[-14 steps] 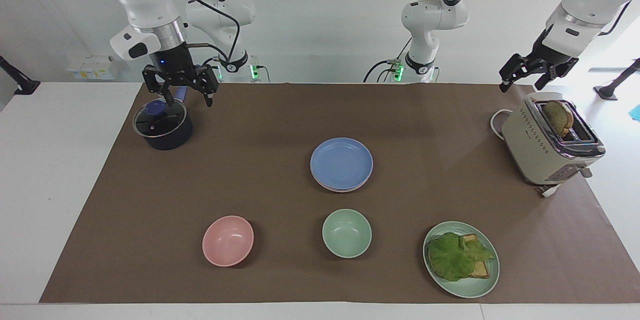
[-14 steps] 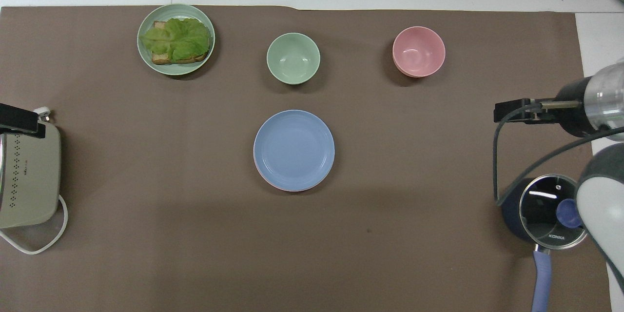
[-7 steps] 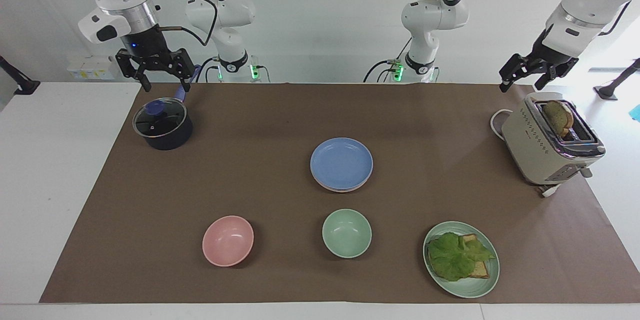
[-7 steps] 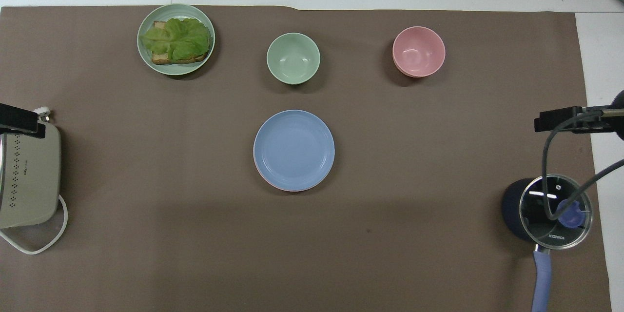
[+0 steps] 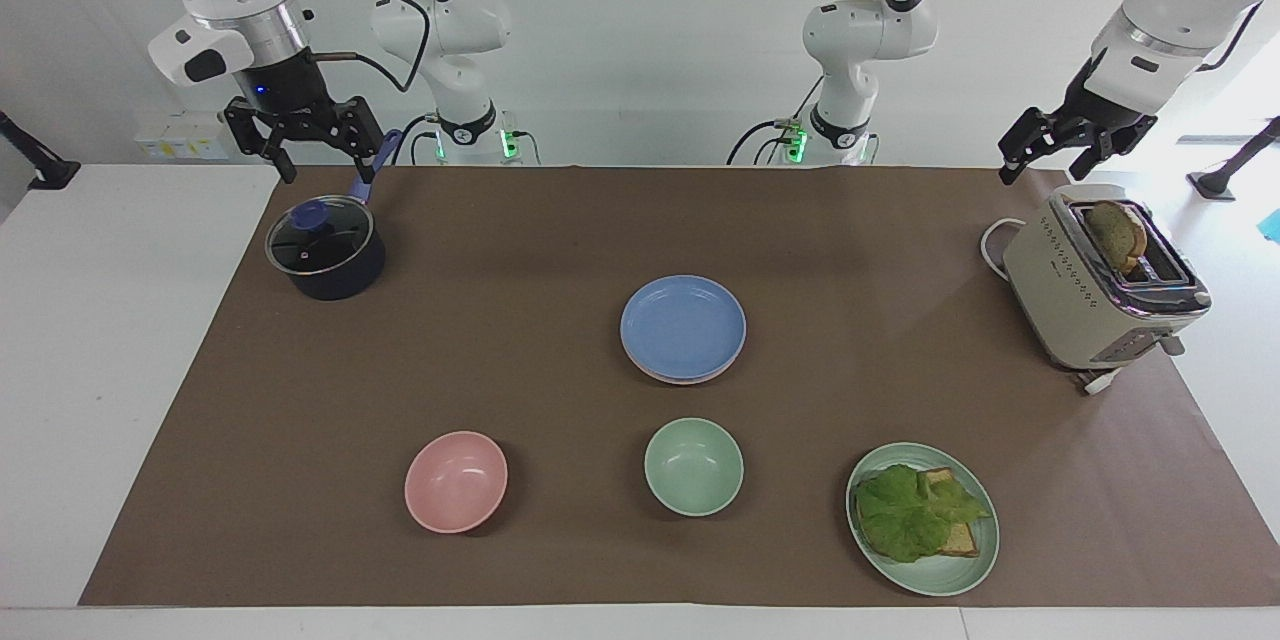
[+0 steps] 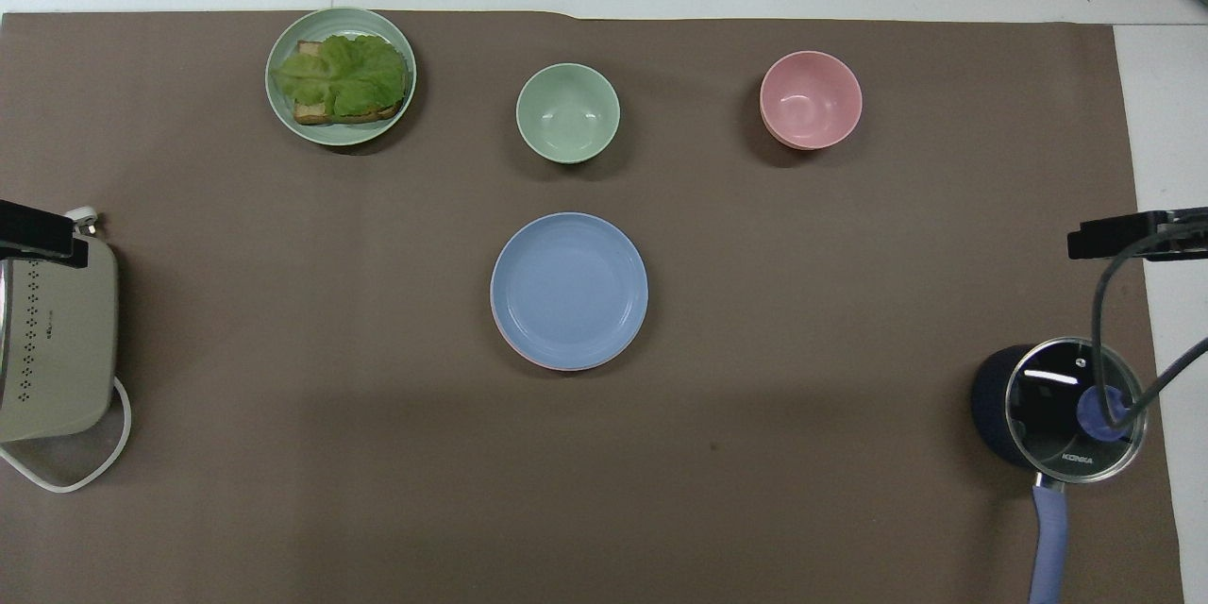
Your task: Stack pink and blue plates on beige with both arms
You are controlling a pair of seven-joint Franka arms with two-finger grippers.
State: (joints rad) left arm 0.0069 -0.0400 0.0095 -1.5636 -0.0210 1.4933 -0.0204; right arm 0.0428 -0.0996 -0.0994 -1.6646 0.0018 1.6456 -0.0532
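The blue plate (image 5: 683,325) (image 6: 569,290) lies at the middle of the mat on top of the pink plate, of which only a thin rim (image 5: 668,378) (image 6: 511,347) shows. The beige plate is hidden in both views. My right gripper (image 5: 322,170) hangs open and holds nothing, up in the air over the mat's edge by the dark pot (image 5: 326,248); only its tip (image 6: 1132,236) shows from overhead. Above the toaster (image 5: 1095,295), my left gripper (image 5: 1045,168) waits open with nothing between its fingers.
A pink bowl (image 5: 456,481) and a green bowl (image 5: 694,466) stand farther from the robots than the stack. A green plate (image 5: 950,575) with toast and lettuce lies toward the left arm's end. The lidded pot's blue handle (image 6: 1048,543) points toward the robots.
My right gripper has drawn back toward the right arm's end of the table. The left arm and the plates have not moved.
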